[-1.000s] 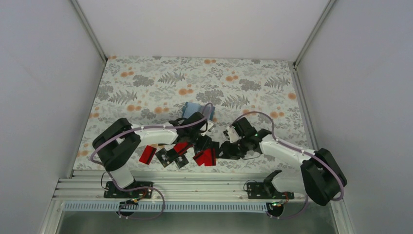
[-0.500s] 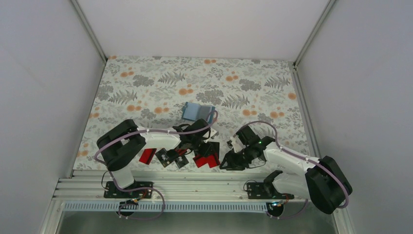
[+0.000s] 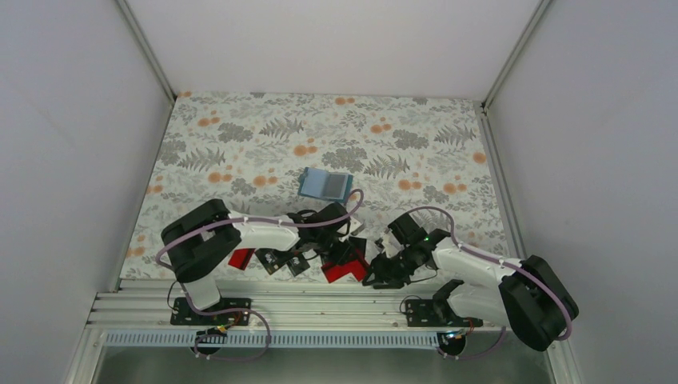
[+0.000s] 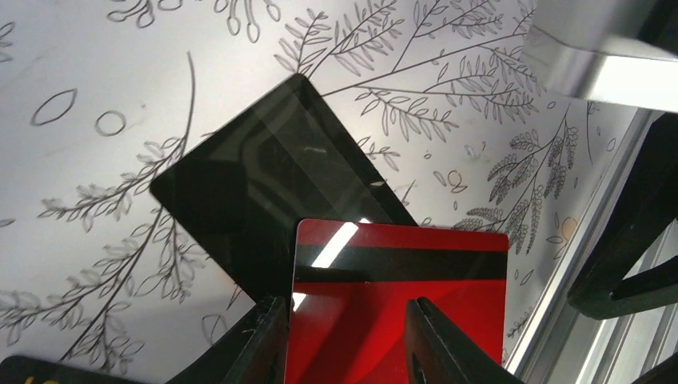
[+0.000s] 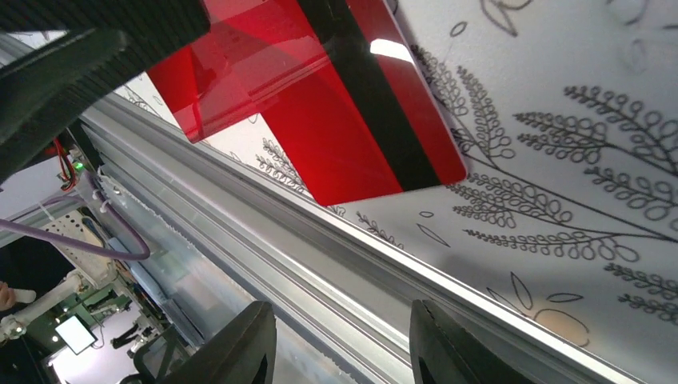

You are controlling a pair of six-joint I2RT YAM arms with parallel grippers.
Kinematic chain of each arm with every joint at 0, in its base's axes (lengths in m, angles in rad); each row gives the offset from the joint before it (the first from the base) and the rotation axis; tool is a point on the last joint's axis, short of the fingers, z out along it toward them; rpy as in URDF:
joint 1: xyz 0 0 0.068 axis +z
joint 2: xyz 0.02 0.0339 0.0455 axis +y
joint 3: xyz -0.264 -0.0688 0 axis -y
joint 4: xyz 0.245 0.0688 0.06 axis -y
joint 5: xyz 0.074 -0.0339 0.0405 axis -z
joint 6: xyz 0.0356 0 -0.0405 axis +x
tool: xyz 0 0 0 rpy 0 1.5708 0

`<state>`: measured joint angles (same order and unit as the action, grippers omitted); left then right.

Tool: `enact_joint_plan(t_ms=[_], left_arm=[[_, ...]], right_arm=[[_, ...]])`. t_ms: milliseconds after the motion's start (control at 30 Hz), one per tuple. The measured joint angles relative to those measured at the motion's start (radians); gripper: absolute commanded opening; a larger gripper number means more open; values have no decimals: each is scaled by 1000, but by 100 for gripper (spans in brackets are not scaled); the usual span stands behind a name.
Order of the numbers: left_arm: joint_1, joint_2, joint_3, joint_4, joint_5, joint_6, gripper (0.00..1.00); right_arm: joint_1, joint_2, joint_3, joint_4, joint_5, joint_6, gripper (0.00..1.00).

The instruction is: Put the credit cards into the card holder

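Cloth (image 3: 264, 136) printed with ferns floors the white-walled booth (image 3: 320, 40) — left hand (image 4: 345, 308) spread over a red card (image 4: 376, 324), right hand (image 5: 342, 312) spread.

card holder (image 3: 325, 183): teal-blue, roughly square, lying flat on the floral cloth (image 3: 240, 144), well apart from the cards and farther from the near edge than they are.
credit cards (image 3: 297, 262): red and black, scattered in a loose row along the cloth's near edge.
striped red card (image 4: 397, 304): glossy red with a black magnetic stripe, covering one corner of a black card.
black card (image 4: 264, 200): glossy, flat, turned diagonally.
second red card (image 5: 232, 72): plain, overlapping the striped one.
lone red card (image 3: 241, 258): leftmost of the row.
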<state>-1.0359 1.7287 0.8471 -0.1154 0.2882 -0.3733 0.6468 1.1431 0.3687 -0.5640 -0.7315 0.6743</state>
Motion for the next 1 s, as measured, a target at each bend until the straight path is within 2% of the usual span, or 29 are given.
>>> enact_joint_plan(t_ms=[500,1000], left_arm=[[-45,94,123,-34,-8,76,35],[-53,94,127,-44,-6,88,35]], right_arm=[[3,-82,-10,-19,124,92,44],[7,-67,-85,42,74,142,45]])
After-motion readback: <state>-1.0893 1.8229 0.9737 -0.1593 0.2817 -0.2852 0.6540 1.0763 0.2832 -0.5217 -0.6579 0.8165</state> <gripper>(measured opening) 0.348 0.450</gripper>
